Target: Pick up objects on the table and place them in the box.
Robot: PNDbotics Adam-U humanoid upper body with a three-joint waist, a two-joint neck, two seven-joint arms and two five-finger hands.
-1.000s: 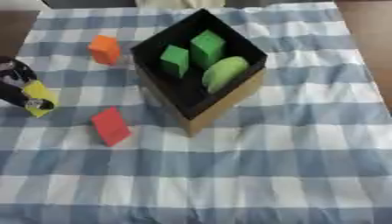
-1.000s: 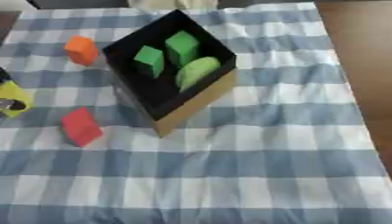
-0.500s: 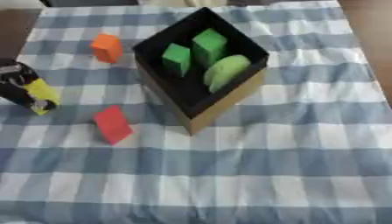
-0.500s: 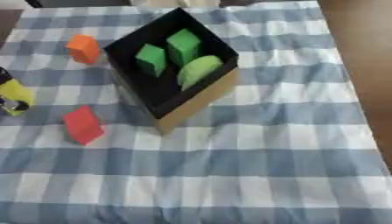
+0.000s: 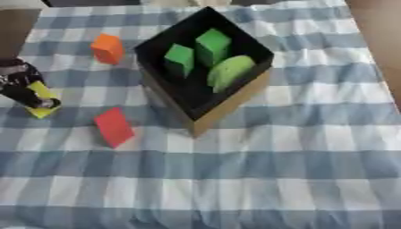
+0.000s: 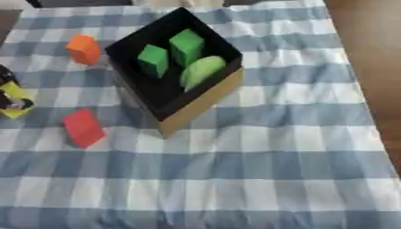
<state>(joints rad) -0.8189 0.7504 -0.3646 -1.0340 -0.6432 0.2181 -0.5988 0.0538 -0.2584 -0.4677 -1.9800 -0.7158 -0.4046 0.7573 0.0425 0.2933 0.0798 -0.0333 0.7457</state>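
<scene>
- Nearest, only the blue-and-white checked cloth (image 5: 258, 179) shows, rumpled, covering the table down to the bottom edge.
- Next up on the left, a red block (image 5: 114, 127) lies tilted on the cloth, well clear of the box's near-left wall and apart from the hand.
- At the left edge, the left hand (image 5: 22, 85) comes in, black with silver parts; the view's edge cuts it off, and in the right eye view only a sliver shows.
- Under the fingers lies a yellow block (image 5: 40, 99); the hand hides its middle, and its lower corner pokes out below them.
- Those fingers seem curled down round the yellow block, touching it, though blur makes the exact hold hard to read.
- Centre, the box (image 5: 228, 103) stands corner-on, black inside with brown card walls.
- Inside it sit 2 green blocks (image 5: 181, 59) side by side and a paler green rounded piece (image 5: 229, 72) leaning on the right wall; their bases are lost in the dark interior.
- Farther, an orange block (image 5: 107, 48) stands on the cloth, left of the box's far corner and well apart from the hand.
- The right hand is out of sight.
</scene>
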